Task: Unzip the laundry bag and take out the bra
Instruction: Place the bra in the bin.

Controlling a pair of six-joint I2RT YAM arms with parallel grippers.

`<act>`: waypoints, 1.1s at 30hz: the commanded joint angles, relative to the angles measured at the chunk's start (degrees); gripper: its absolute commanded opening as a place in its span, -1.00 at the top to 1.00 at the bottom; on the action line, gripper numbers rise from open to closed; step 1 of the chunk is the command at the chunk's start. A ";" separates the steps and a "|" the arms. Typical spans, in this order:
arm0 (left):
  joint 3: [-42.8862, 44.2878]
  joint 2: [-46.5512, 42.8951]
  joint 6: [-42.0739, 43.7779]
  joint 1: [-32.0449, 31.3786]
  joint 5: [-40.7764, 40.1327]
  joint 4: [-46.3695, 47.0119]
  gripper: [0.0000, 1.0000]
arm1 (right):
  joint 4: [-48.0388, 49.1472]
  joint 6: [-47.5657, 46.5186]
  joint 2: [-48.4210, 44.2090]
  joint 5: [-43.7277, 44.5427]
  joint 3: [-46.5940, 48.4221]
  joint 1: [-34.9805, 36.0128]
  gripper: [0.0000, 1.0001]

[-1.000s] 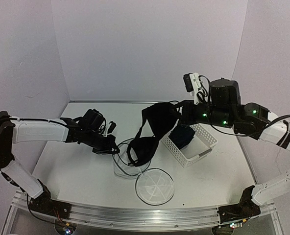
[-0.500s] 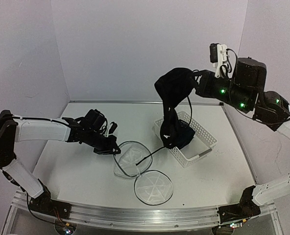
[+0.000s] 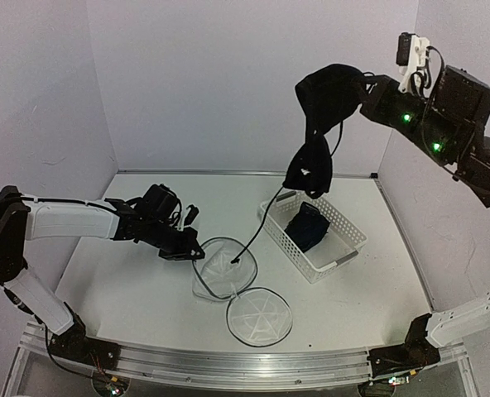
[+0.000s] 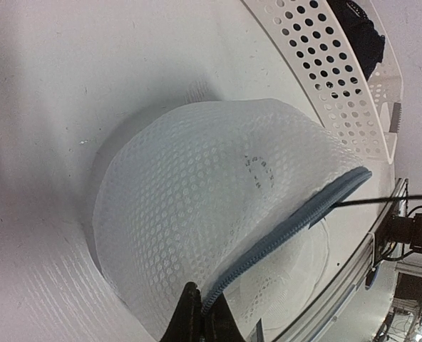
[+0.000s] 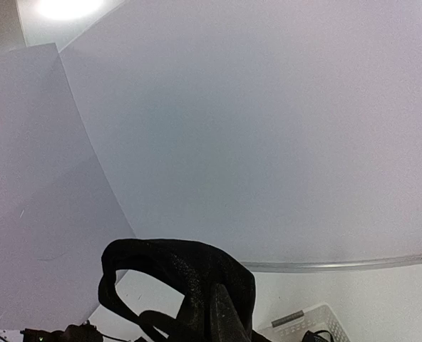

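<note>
1. You see the right gripper [image 3: 362,85] clamped on the bra [image 3: 321,103], which hangs high above the basket [image 3: 290,246]
2. Your left gripper [image 3: 192,251] pinches the zipper edge of the laundry bag [image 3: 222,273], which lies left of the basket

Black bra [image 3: 328,91]; white mesh laundry bag [image 3: 220,269]; white perforated basket [image 3: 290,248].

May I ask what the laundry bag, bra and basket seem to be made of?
The laundry bag looks like translucent white open-weave synthetic mesh, edged with grey-blue zipper tape. The bra seems soft matte dark fabric, draping limply. The basket is probably rigid white plastic, given its even round holes.
</note>
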 commanded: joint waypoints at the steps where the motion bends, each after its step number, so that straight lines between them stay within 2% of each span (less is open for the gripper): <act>1: -0.17 0.08 1.16 -0.19 0.13 2.16 1.00 | 5.59 -3.90 -0.35 3.17 4.41 0.19 1.00; 23: -0.81 0.44 1.16 -0.19 0.05 2.80 1.00 | 8.43 -17.10 4.72 8.26 19.23 0.20 1.00; 27: -0.83 0.18 1.20 -0.19 0.22 2.94 1.00 | 8.89 -20.24 5.11 11.54 17.93 0.24 1.00; 33: -0.98 0.08 1.16 -0.19 0.30 2.97 1.00 | 12.40 -22.61 3.55 16.49 9.18 0.13 1.00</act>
